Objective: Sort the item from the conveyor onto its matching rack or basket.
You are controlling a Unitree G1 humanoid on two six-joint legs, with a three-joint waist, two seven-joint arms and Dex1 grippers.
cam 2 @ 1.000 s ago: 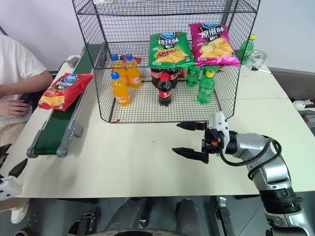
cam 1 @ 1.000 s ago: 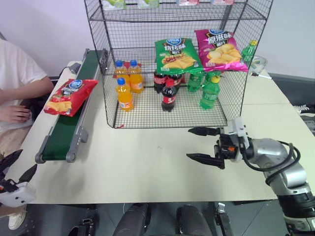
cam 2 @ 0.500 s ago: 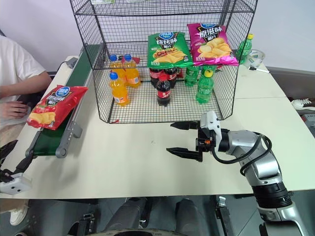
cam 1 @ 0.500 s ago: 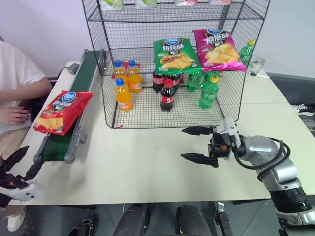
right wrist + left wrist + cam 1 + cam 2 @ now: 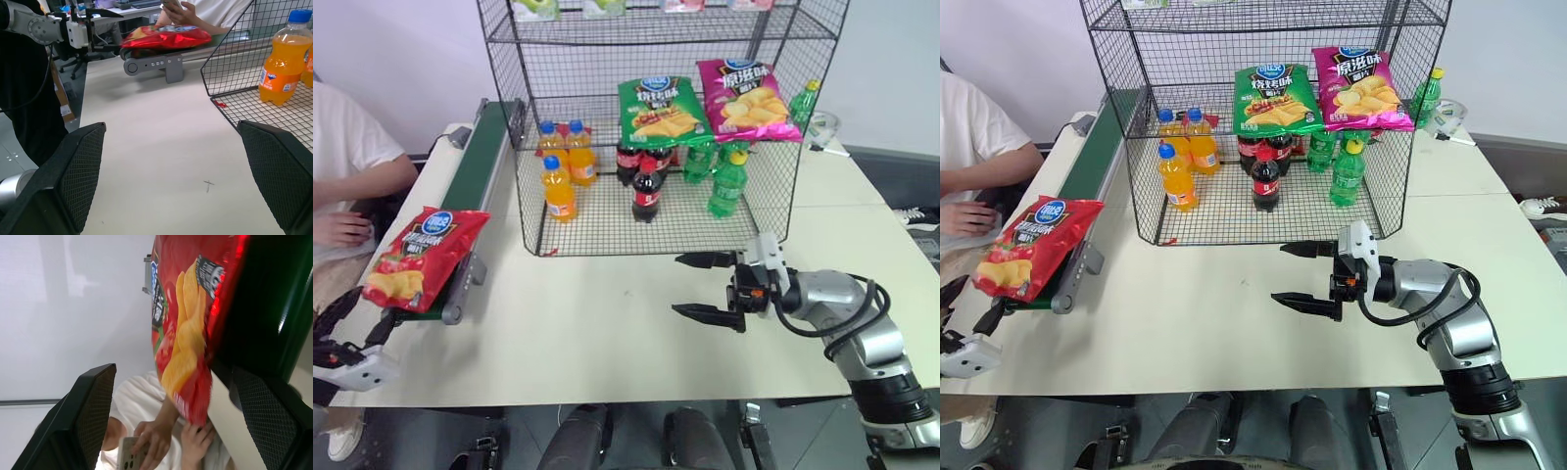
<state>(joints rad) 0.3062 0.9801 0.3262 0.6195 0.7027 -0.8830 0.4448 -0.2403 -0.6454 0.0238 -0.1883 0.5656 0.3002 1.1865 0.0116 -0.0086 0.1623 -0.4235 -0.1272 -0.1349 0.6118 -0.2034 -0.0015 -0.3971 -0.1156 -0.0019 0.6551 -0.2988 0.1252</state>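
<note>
Red chip bag (image 5: 418, 257) overhanging near end of conveyor (image 5: 475, 176), beside wire-mesh rack (image 5: 656, 117). Right gripper (image 5: 705, 287) spread wide over table (image 5: 607, 323) before rack. Left gripper (image 5: 352, 333) agape below bag, empty.

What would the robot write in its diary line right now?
red chip bag: hanging over conveyor end | left claw: open, just below bag, not holding | right claw: open, over table | rack: waiting
</note>
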